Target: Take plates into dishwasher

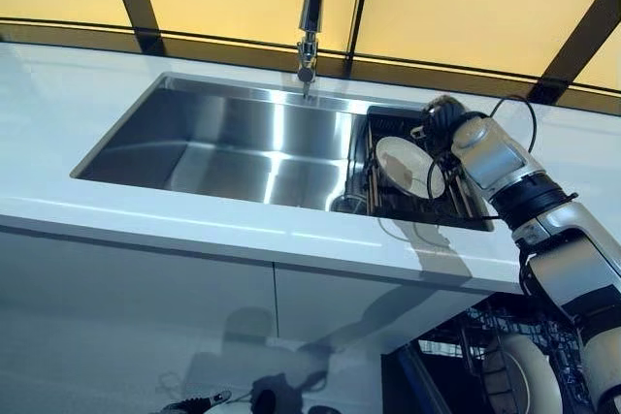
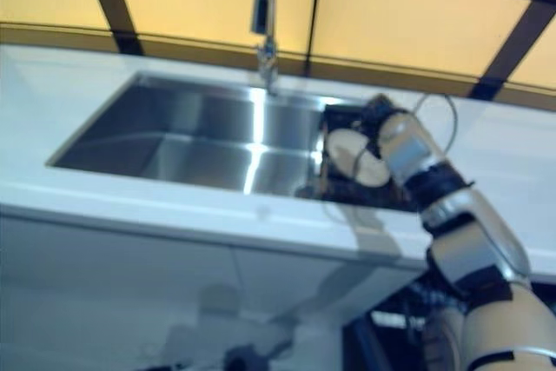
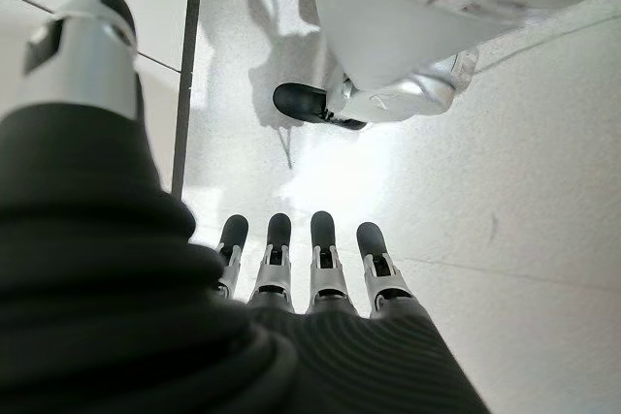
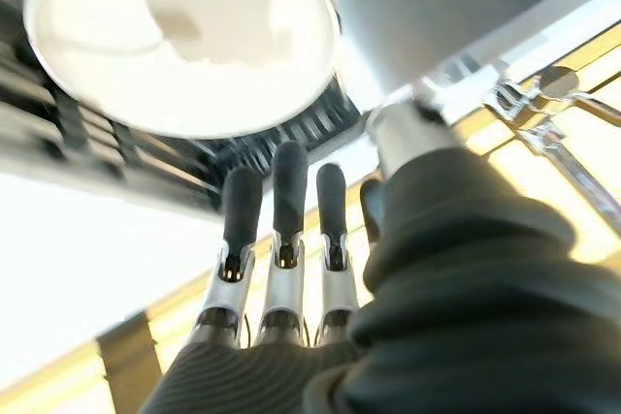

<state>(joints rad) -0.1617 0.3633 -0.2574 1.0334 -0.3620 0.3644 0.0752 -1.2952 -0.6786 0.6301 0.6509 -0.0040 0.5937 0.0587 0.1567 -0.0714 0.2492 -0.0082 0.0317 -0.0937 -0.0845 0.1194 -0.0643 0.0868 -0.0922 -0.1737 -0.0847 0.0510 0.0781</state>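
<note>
plate [image 1: 408, 167] in rack [image 1: 388, 203] | rack at sink's [image 1: 213, 147] right end

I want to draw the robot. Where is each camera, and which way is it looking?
Left eye view: on the head, looking down at the sink, the plate in the rack; right arm shows.
Right eye view: beside it, same scene.
Left wrist view: on the left arm, facing the floor past the open left hand.
Right wrist view: on the right arm, facing the plate past the open right hand.
Shared: the plate.

We are finding no readable text, label, number or sign on anything here; nothing in these views is showing legible print to us.
</note>
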